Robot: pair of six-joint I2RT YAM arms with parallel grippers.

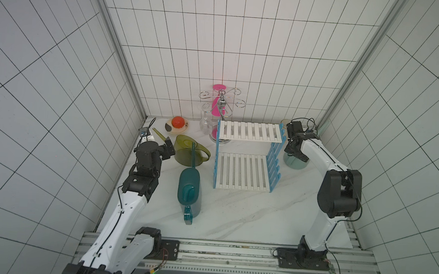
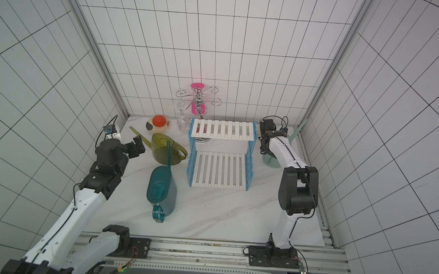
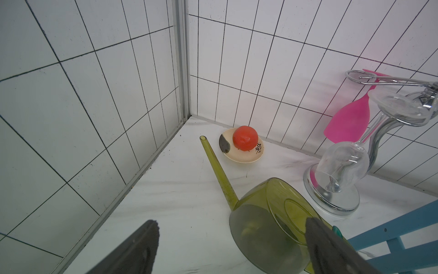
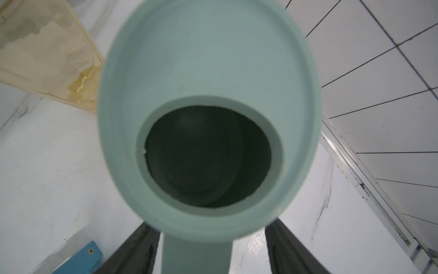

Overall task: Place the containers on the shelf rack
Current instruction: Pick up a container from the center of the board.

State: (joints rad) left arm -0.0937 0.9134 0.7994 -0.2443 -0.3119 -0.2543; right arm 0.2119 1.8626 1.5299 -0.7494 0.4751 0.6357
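**Step in hand:** grasp of the mint green can [image 1: 294, 164] by the right gripper [image 4: 209, 227].

**Location.** The can stands upright on the table, just beside the right side frame [image 1: 275, 157] of the shelf rack [image 1: 242, 171], toward the rack's rear. Its spout [image 2: 299, 131] rises away from the rack toward the wall. A yellowish tumbler [image 4: 47, 52] sits near the can, behind the rack's right rear corner. Neither shelf carries a can.

**End effectors.** In the right wrist view the fingers straddle the can's handle [image 4: 196, 256]. The jaws stand apart, and a strip of table shows between the handle and one finger. The grip is therefore judged not yet made. The left gripper [image 3: 232, 221] is spread wide and holds nothing. It sits beside the olive-yellow can [image 1: 188, 154], which stands upright left of the rack. The dark teal can [image 1: 189, 191] sits left of the rack's front.

**Procedure.**
1. Centre the handle between the pads. As it stands, one pad is likely to touch first and push the light can sideways.
2. Close until both pads bear on the handle.
3. Lift straight up, so that the spout stays clear of the wall and the body clear of the tumbler.
4. Raise the base above the chosen shelf before moving over the side frame.
5. Set the can down upright on the slats.
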